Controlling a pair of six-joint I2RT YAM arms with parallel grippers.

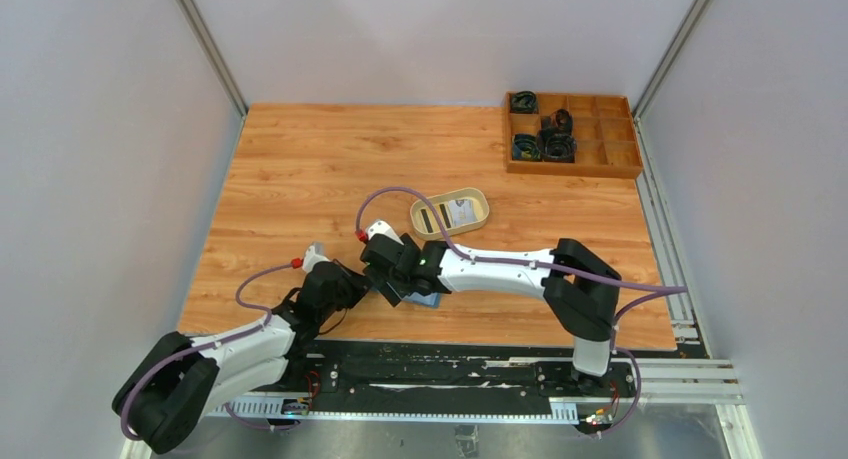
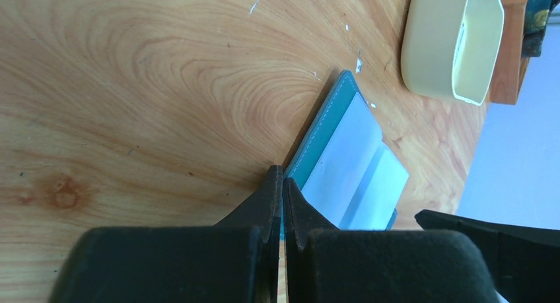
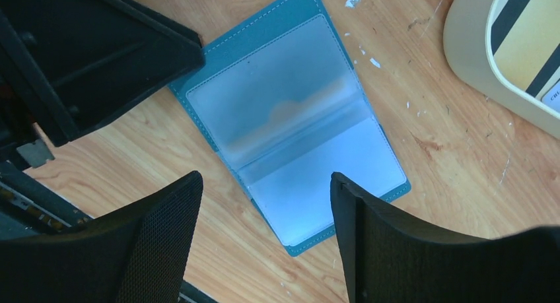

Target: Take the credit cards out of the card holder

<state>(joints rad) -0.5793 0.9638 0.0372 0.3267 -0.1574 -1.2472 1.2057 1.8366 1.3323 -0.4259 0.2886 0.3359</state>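
The teal card holder (image 3: 290,118) lies open and flat on the wood, its frosted pockets facing up. My right gripper (image 3: 267,197) hangs open just above its near half, a finger on either side, touching nothing. My left gripper (image 2: 282,177) is shut, and its tips rest against the short edge of the card holder (image 2: 350,158). Its black body (image 3: 99,52) covers one corner in the right wrist view. A pale credit card lies in the beige oval tray (image 3: 469,52). In the top view both grippers meet over the card holder (image 1: 422,301).
The beige tray (image 1: 478,219) sits just beyond the grippers, with a card in it. A wooden compartment box (image 1: 575,169) holding dark items stands at the back right corner. Grey walls close in the table on three sides.
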